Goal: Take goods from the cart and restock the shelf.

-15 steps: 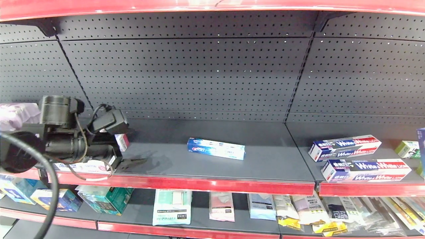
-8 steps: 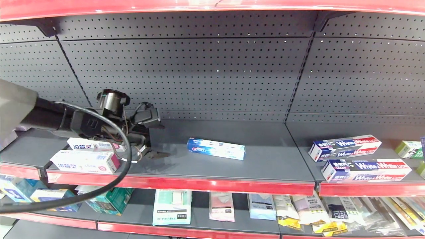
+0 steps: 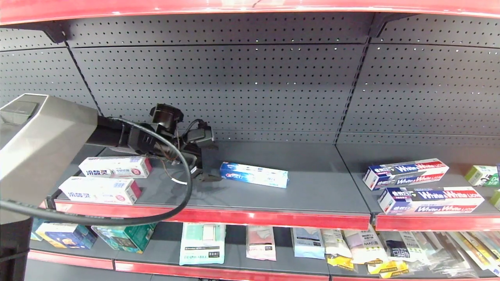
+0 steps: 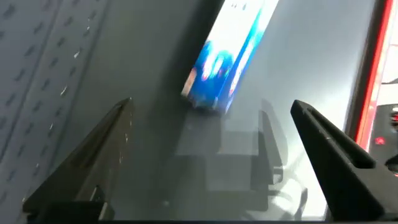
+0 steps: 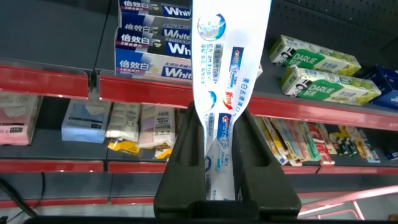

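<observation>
One blue box (image 3: pixel 254 175), two pink boxes (image 3: pixel 115 167)

Even overhead store light, bright, with soft shadows.
Glare streaks the red upper shelf edge (image 3: pixel 250 6) and the red shelf lip (image 3: pixel 218 216) below; the dark shelf deck (image 3: pixel 312 175) carries a pale sheen. The left gripper (image 3: pixel 211 164) casts a faint shadow on the deck beside the blue toothpaste box (image 3: pixel 254 175). Shelf lines bow toward the head view's edges. The white toothpaste box (image 5: pixel 227 56) in the right gripper (image 5: pixel 222 124) is brightly lit.

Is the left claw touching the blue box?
Apart. The left wrist view shows the open left gripper with a finger on either side of the blue box, bare shelf between.
</observation>
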`<state>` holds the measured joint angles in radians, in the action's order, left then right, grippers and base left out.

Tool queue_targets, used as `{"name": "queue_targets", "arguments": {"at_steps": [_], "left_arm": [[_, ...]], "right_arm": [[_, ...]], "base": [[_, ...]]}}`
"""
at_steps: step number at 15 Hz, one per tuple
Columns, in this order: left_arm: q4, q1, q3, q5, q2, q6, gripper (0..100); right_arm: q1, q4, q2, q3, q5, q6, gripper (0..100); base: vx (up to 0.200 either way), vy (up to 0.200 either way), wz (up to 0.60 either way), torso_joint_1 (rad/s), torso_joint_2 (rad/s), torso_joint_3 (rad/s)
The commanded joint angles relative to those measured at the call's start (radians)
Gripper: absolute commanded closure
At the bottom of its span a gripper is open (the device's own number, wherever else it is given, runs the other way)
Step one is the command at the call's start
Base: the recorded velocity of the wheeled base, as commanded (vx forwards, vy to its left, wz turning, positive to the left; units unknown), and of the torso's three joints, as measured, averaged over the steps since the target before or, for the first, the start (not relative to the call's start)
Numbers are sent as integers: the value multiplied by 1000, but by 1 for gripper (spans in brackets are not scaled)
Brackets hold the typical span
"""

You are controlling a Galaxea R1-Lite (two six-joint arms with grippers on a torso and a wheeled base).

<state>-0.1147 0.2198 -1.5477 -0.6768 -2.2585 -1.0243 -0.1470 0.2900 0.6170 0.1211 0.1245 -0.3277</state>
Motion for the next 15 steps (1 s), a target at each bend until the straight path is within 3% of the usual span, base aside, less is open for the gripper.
{"name": "queue_targets", "arguments": {"at_steps": [1, 15], "left_arm": [[-17, 20, -49, 0, -42, -5, 0], [-86, 75, -255, 0, -177, -36, 0]], "right_arm": [[0, 1, -10, -11, 0, -1, 100], [0, 1, -37, -35, 20, -1, 100]], "base": [[0, 0, 0, 0, 0, 0], [0, 0, 0, 0, 0, 0]]}}
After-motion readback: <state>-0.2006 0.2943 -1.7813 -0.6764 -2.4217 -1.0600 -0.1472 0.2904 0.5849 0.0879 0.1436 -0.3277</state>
